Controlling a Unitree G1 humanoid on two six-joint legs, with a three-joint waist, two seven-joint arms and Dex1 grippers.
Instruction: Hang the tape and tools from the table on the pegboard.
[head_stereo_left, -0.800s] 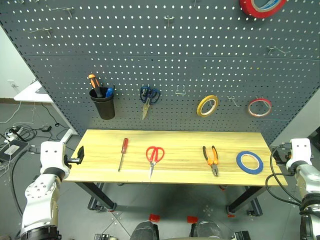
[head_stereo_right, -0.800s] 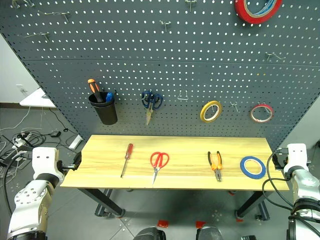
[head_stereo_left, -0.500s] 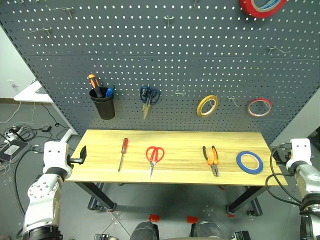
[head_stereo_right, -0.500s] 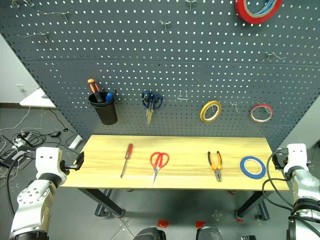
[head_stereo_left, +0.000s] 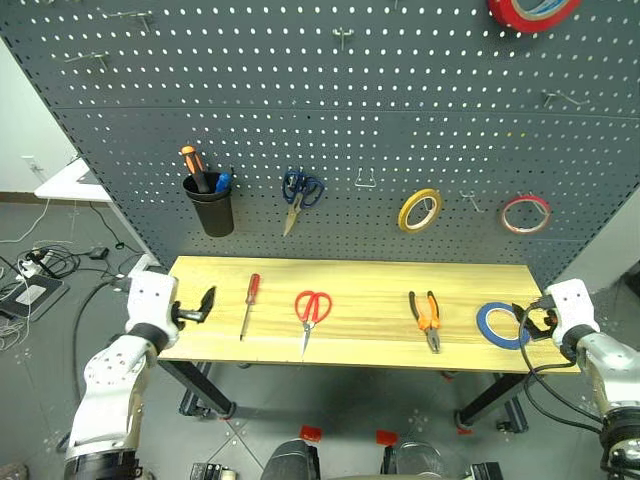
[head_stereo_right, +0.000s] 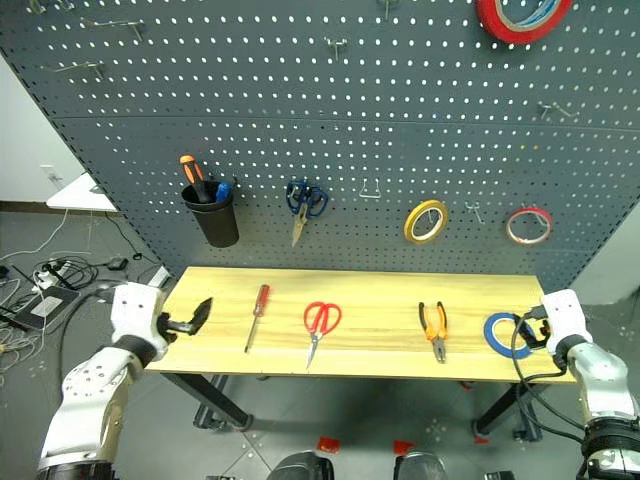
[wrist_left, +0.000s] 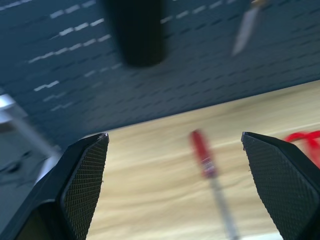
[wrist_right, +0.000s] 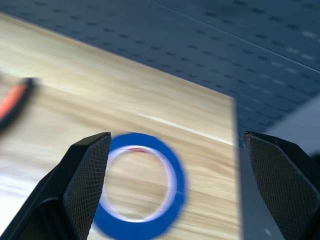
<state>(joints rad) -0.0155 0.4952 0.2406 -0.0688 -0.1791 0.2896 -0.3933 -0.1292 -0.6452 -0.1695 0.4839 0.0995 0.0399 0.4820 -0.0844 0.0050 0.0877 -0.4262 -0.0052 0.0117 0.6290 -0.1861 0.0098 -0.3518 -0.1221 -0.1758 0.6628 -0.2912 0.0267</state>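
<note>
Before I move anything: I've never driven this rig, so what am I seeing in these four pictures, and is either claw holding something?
Two pictures come from the robot's head, looking down on the table and pegboard. The other two look along each wrist's fingers. On the table lie the screwdriver, red scissors, pliers and blue tape. The left gripper is open beside the table's left end, facing the screwdriver. The right gripper is open at the right end, by the tape. Neither holds anything. Nothing from the table is hung yet.
</note>
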